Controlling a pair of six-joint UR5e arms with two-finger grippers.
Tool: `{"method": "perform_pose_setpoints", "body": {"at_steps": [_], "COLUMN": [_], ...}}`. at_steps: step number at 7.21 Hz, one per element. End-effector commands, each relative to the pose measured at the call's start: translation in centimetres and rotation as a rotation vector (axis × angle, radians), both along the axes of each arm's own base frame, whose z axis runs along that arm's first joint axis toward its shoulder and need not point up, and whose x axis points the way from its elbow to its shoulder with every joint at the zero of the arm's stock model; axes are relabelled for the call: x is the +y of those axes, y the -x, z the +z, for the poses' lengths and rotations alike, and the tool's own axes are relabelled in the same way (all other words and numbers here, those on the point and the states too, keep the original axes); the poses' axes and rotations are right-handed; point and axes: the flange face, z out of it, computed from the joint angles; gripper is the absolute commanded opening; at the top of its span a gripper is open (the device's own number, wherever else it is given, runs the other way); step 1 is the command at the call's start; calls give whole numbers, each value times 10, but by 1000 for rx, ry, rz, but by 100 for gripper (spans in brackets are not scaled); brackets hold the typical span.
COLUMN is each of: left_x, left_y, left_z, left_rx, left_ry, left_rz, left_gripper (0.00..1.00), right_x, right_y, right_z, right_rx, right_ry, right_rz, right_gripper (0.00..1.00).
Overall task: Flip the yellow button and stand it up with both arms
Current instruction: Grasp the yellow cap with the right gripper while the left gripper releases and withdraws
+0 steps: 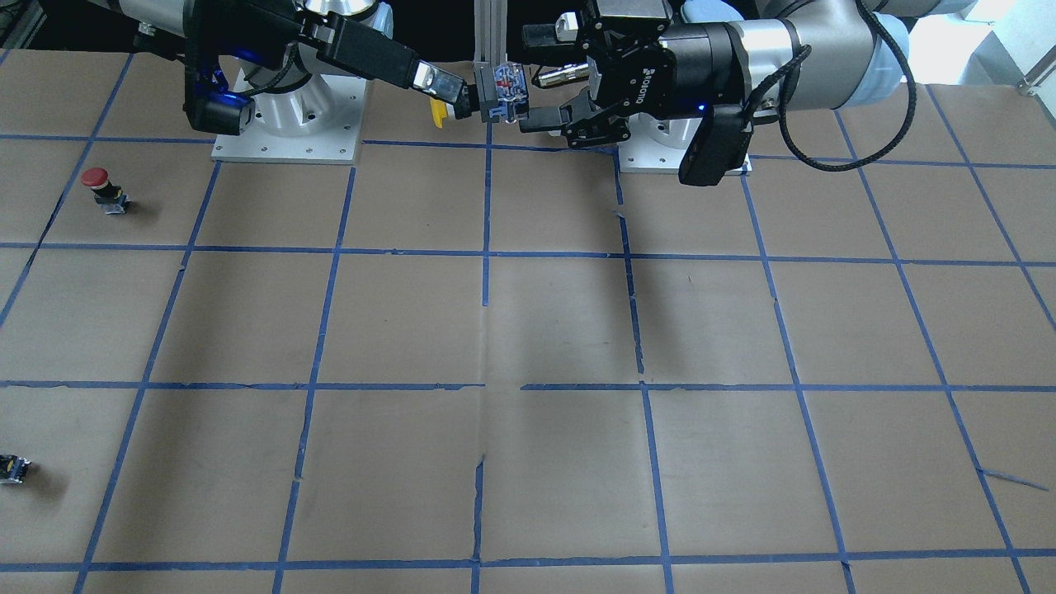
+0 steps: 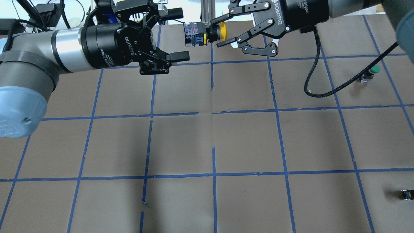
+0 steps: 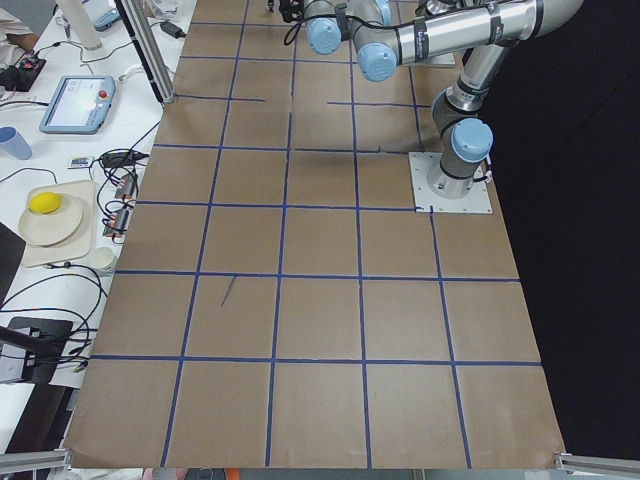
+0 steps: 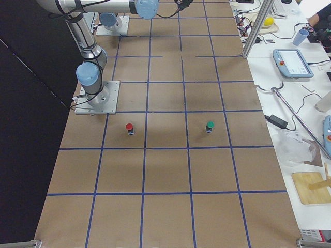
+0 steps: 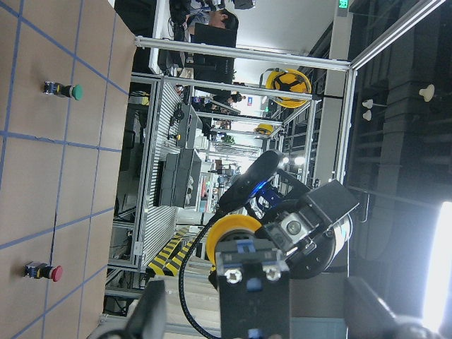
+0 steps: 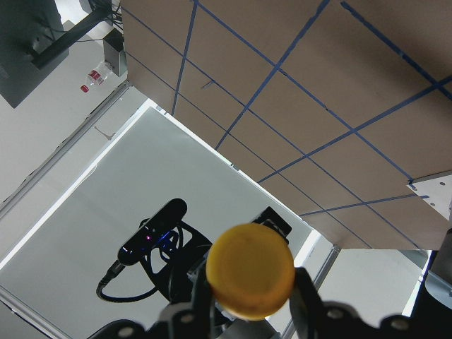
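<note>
The yellow button is held in the air over the far middle of the table, lying sideways with its yellow cap toward the right arm. My right gripper is shut on it just behind the cap; the right wrist view shows the cap between the two fingers. My left gripper is open, with its fingertips level with the button's clear-and-blue base end and apart from it. In the front view the button hangs between the right gripper and the left gripper. The left wrist view shows the base centred between the open fingers.
A red-capped button stands on the table on the robot's right side. A green-capped button stands farther out on that side. Both arm bases are bolted at the table's robot side.
</note>
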Motion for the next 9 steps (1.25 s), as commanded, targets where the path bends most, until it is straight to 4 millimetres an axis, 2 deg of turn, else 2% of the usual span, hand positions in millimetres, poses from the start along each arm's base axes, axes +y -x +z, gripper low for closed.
{"method": "perform_pose_setpoints", "body": {"at_steps": [1, 2, 3, 4, 5, 6, 7, 8, 9], "left_x": [-8, -12, -12, -8, -9, -7, -8, -11, -20], "left_y": [-2, -5, -8, -10, -15, -20, -32, -40, -50], "left_z": [-6, -5, -14, -21, -22, -25, -30, -29, -21], "left_rx": [-119, -240, -353, -439, -537, -639, -806, -923, -1026], "left_ry": [-9, 4, -16, -19, -14, -11, 15, 35, 41], "left_rz": [-9, 12, 23, 25, 34, 42, 43, 42, 53], "left_gripper": [100, 100, 100, 100, 100, 100, 100, 100, 100], "right_x": [-13, -20, -24, -24, -21, -19, -16, -7, -1], "right_y": [35, 61, 86, 105, 118, 130, 152, 171, 189], "right_z": [-9, -11, -17, -32, -45, -57, -74, -98, -117], "right_rx": [135, 155, 208, 325, 469, 540, 644, 719, 789], "right_ry": [34, 59, 82, 121, 177, 259, 324, 375, 408], "right_rz": [-37, -67, -81, -32, 68, 177, 310, 485, 587], "right_gripper": [21, 21, 21, 20, 16, 16, 16, 12, 10]}}
